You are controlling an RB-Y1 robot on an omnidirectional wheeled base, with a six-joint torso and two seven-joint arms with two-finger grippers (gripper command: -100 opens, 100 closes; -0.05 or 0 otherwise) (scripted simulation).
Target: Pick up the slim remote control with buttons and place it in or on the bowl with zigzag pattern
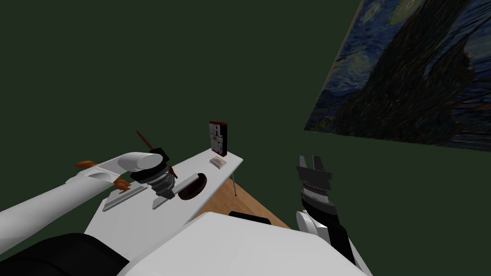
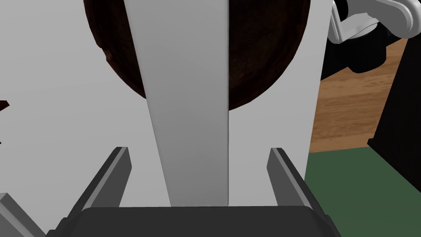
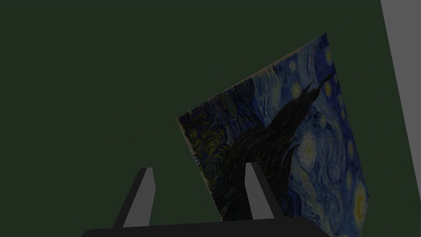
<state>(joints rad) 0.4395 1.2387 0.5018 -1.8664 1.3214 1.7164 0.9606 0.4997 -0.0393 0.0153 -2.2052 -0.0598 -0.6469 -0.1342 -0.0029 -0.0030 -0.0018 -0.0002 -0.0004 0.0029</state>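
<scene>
Our left gripper (image 2: pixel 198 151) is wide open and holds nothing. The remote (image 2: pixel 187 103) lies between its fingers, clear of both, with its long axis running straight ahead. Its far end overlaps the dark bowl (image 2: pixel 263 53) just beyond, on the white table (image 2: pixel 61 82); we cannot tell if it rests there. Our right gripper (image 1: pixel 310 160), open and empty, hangs well aside.

White table (image 1: pixel 139 221) bears a dark bowl (image 1: pixel 190 193), grey slab (image 1: pixel 125 196) and upright book (image 1: pixel 218 138).
</scene>
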